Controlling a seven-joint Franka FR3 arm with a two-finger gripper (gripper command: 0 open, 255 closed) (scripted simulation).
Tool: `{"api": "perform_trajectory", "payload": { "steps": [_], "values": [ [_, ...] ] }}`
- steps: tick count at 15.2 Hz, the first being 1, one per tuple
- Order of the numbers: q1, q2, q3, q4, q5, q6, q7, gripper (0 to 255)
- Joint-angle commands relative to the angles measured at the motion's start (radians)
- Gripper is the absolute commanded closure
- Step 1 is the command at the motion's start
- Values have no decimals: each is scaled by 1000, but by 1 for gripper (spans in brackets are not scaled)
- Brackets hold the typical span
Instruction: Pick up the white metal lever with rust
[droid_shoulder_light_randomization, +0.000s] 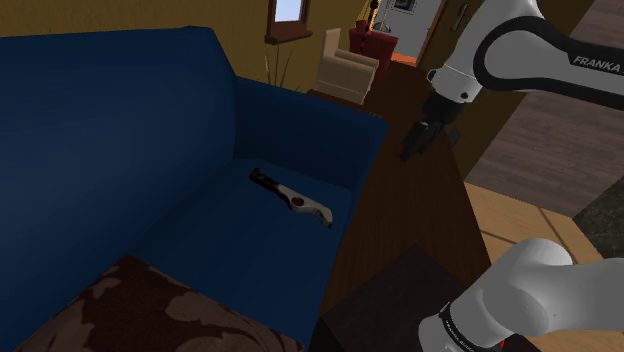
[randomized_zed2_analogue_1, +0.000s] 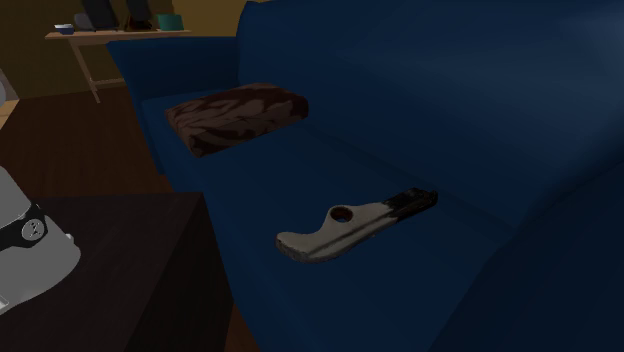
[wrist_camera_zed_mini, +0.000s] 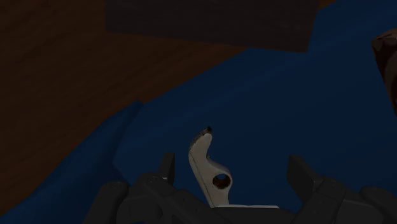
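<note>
On the blue sofa seat (droid_shoulder_light_randomization: 230, 250), toward the armrest end and well apart from the brown patterned cushion (randomized_zed2_analogue_1: 235, 115), lies the pale lever (droid_shoulder_light_randomization: 291, 198) (randomized_zed2_analogue_1: 355, 223) (wrist_camera_zed_mini: 210, 168), dark tip toward the backrest. The gripper (droid_shoulder_light_randomization: 412, 150) (wrist_camera_zed_mini: 232, 162) hangs well clear of it, fingers spread, holding nothing.

Blue sofa, pale lever, browns all round.

We saw the sofa (droid_shoulder_light_randomization: 120, 130) in one plain deep blue. The lever (randomized_zed2_analogue_1: 350, 228) on it was off-white, black at one end and brownish inside its hole. The cushion (randomized_zed2_analogue_1: 238, 115) was mottled in two browns, lighter blotches over darker. The gripper (droid_shoulder_light_randomization: 412, 150) was all black, and the arm (droid_shoulder_light_randomization: 520, 45) was white with dark joints. The armchair (droid_shoulder_light_randomization: 345, 65) was beige, the wall (droid_shoulder_light_randomization: 250, 30) ochre, the floor (droid_shoulder_light_randomization: 510, 215) a warm dark brown, and the stand (randomized_zed2_analogue_1: 110, 260) nearly black.
</note>
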Motion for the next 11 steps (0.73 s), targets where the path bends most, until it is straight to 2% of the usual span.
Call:
{"api": "perform_trajectory", "payload": {
  "steps": [1,11],
  "values": [
    [0,0,0,0,0,0,0,0],
    [25,370,22,81,29,248,5,0]
  ]
}}
